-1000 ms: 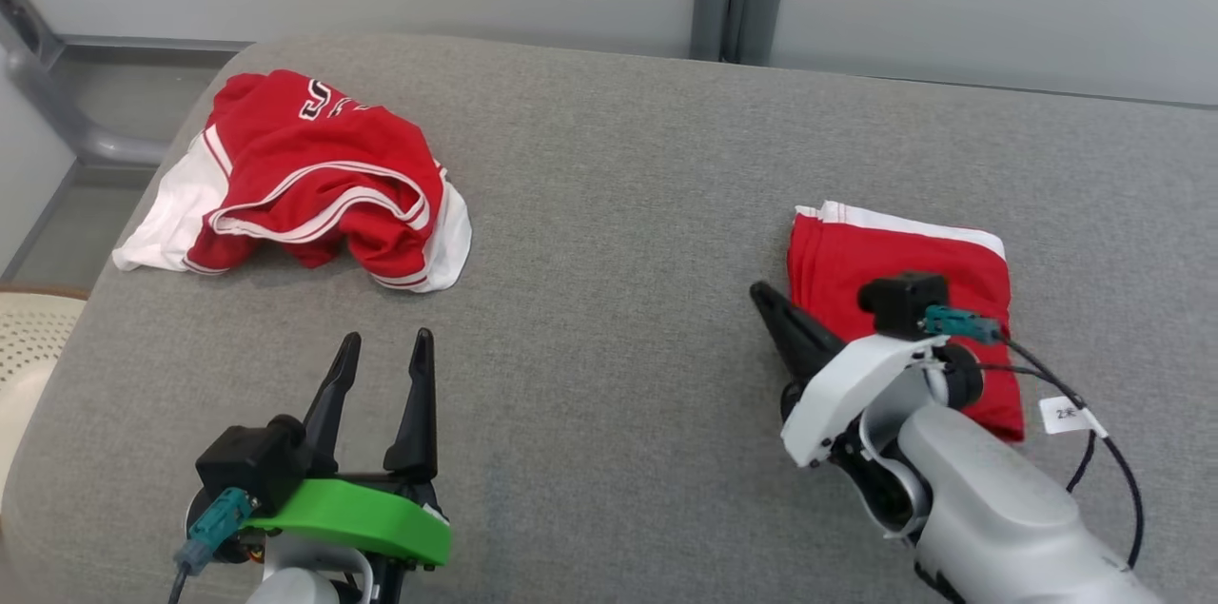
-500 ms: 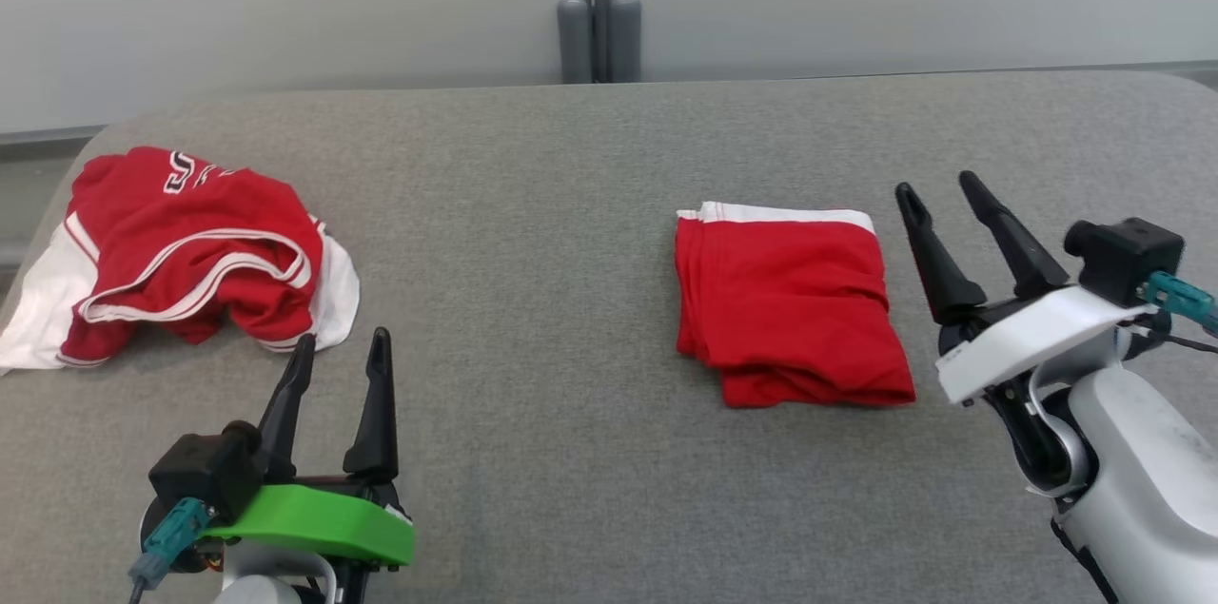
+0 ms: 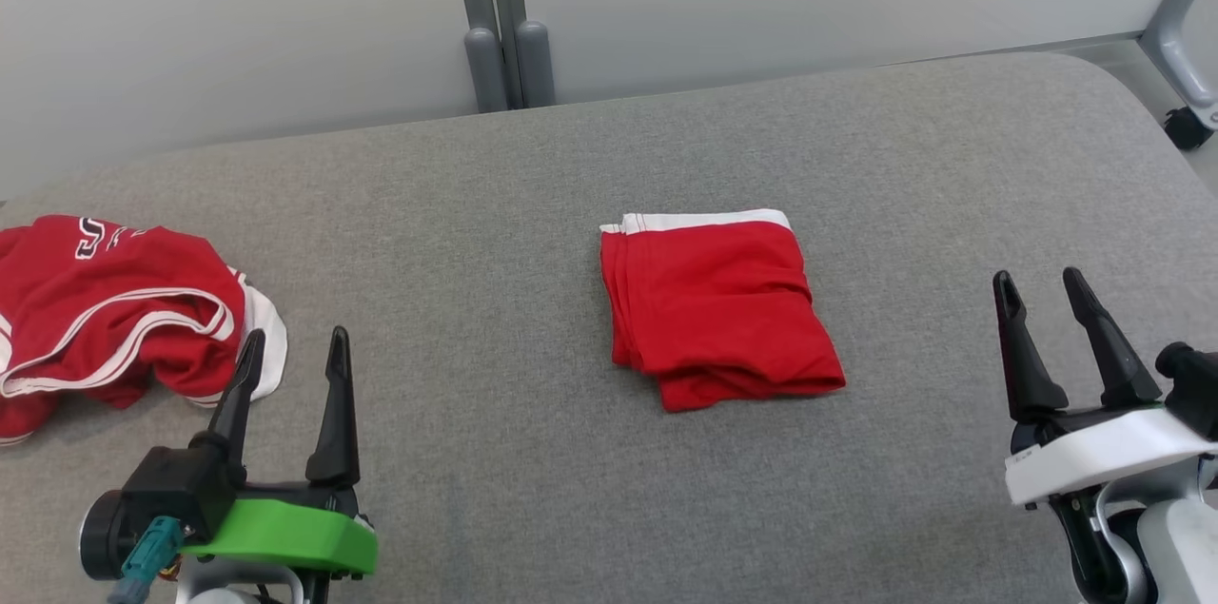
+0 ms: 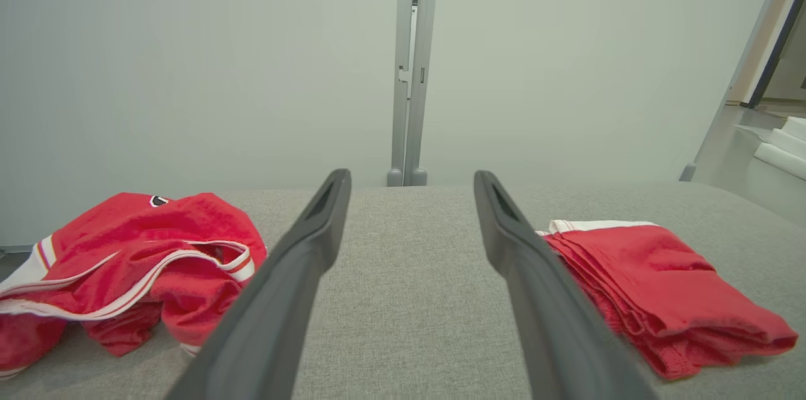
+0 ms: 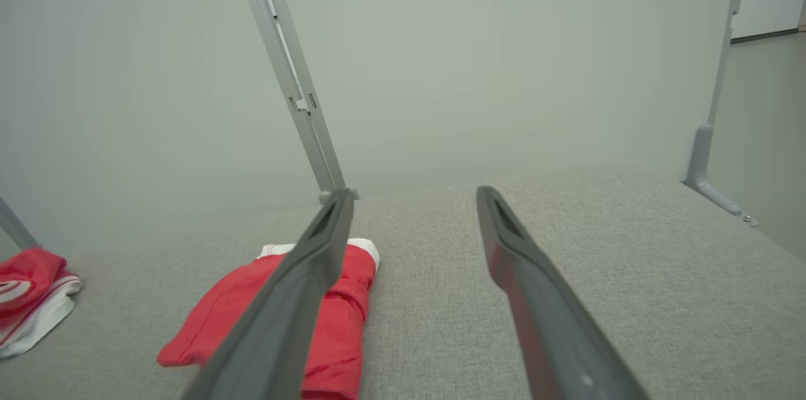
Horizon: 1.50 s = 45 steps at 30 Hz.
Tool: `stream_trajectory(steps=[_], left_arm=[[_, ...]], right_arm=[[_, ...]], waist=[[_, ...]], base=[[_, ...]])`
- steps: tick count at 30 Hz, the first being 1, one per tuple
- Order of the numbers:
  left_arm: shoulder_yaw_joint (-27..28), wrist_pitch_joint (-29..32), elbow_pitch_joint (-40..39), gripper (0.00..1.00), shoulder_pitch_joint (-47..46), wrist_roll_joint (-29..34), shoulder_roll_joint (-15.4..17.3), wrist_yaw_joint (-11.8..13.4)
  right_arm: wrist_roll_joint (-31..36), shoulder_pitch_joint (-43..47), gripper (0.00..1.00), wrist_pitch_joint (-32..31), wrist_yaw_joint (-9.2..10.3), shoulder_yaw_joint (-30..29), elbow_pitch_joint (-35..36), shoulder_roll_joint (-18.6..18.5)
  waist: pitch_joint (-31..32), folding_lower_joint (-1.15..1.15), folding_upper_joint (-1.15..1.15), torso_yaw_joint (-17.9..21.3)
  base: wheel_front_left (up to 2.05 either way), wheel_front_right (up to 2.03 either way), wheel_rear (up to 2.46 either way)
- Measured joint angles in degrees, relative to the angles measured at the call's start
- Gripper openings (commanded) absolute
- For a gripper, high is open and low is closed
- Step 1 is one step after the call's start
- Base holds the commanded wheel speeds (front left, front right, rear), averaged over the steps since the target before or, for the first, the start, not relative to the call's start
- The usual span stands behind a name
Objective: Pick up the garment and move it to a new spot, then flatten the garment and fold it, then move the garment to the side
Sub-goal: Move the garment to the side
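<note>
The garment (image 3: 718, 319) is red with a white band and lies folded into a neat rectangle in the middle of the grey padded table (image 3: 533, 176). My left gripper (image 3: 297, 340) stands open at the lower left, holding nothing. My right gripper (image 3: 1037, 279) stands open at the lower right, a good hand's width to the right of the fold. In the left wrist view the left gripper (image 4: 410, 174) frames bare table, with the garment (image 4: 655, 286) to its right. In the right wrist view the right gripper (image 5: 414, 191) is open, and the garment (image 5: 343, 331) lies partly behind its left finger.
A crumpled red and white jersey (image 3: 114, 319) lies at the table's left end, close to my left fingertips. A grey partition with a double post (image 3: 500, 52) stands behind the table. A castor foot (image 3: 1185, 124) sits past the rounded far right corner.
My right gripper has let go of the folded garment, opened and drawn back to the lower right. The head camera has swung right, so everything sits further left in the picture.
</note>
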<state>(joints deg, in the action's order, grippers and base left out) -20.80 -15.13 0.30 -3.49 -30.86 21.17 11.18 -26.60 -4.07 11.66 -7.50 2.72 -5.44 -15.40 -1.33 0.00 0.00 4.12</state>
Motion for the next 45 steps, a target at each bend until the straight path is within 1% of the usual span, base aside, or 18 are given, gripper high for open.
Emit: stream_trajectory(steps=[5, 11, 15, 24, 28, 33, 35, 37, 38, 42, 45], left_arm=[[1.42, 0.0, 1.34, 1.0, 2.16, 2.05, -0.96, -0.82], [3.12, 0.0, 1.77, 1.0, 3.2, 4.67, -2.54, -1.89], [4.36, 0.0, 2.5, 1.0, 4.14, 6.26, -3.52, -3.12], [6.33, 0.0, 3.19, 1.0, 4.08, 8.82, -6.03, -5.68], [6.95, 0.0, 3.22, 1.0, 3.71, 9.67, -6.7, -6.72], [6.84, 0.0, 3.18, 1.0, 1.83, 10.23, -7.56, -8.13], [6.78, -0.01, 3.15, 1.0, 0.9, 10.25, -7.92, -8.53], [6.46, -0.01, 3.33, 1.0, -0.13, 10.26, -8.22, -8.96], [6.28, 0.0, 3.49, 1.0, -0.87, 10.29, -8.56, -9.26], [5.81, -0.01, 4.05, 1.0, -2.58, 10.45, -9.23, -10.11], [5.65, 0.0, 4.71, 1.0, -3.34, 10.6, -9.76, -10.5]], right_arm=[[2.18, 2.28, 1.0, -1.22, 0.0, -1.36, 2.75, 2.07], [3.69, 3.95, 1.0, -3.1, 0.0, -1.98, 5.01, 3.33], [4.09, 3.96, 1.0, -4.21, 0.0, -2.03, 5.8, 3.83], [4.28, 3.39, 1.0, -6.65, 0.0, -2.31, 5.91, 3.27], [4.09, 0.38, 1.0, -9.07, 0.0, -1.76, 5.04, 2.09], [2.32, -7.8, 1.0, -14.07, 0.01, -1.58, 0.55, 1.63], [2.46, -11.13, 1.0, -14.78, 0.0, -1.71, -1.44, 1.34], [2.22, -14.68, 1.0, -16.96, 0.0, -1.69, -5.09, 1.3], [1.97, -17.36, 1.0, -19.94, 0.0, -1.57, -9.35, 1.16], [0.81, -22.32, 1.0, -27.0, 0.0, -1.94, -18.12, 0.49], [-1.49, -24.2, 1.0, -36.55, 0.0, -2.25, -25.71, 0.7]], waist=[[0.6, 0.0, 0.0, 0.16], [1.06, 0.0, 0.0, -0.24], [1.03, 0.0, 0.0, -0.36], [0.34, 0.0, 0.0, -1.29], [-0.53, 0.0, 0.0, -1.94], [-2.55, 0.0, 0.0, -3.1], [-3.4, 0.0, 0.0, -3.81], [-4.3, 0.0, 0.0, -4.89], [-5.23, 0.0, 0.0, -6.07], [-6.93, 0.0, 0.0, -8.5], [-8.13, 0.0, 0.0, -10.76]], base=[[0.0, 0.0, 0.0], [0.0, 0.0, 0.0], [0.0, 0.0, 0.0], [0.0, 0.0, 0.0], [0.0, 0.0, 0.0], [0.0, 0.0, 0.0], [0.0, 0.0, 0.0], [0.0, 0.0, 0.0], [0.0, 0.0, 0.0], [0.0, 0.0, 0.0], [0.0, 0.0, 0.0]])
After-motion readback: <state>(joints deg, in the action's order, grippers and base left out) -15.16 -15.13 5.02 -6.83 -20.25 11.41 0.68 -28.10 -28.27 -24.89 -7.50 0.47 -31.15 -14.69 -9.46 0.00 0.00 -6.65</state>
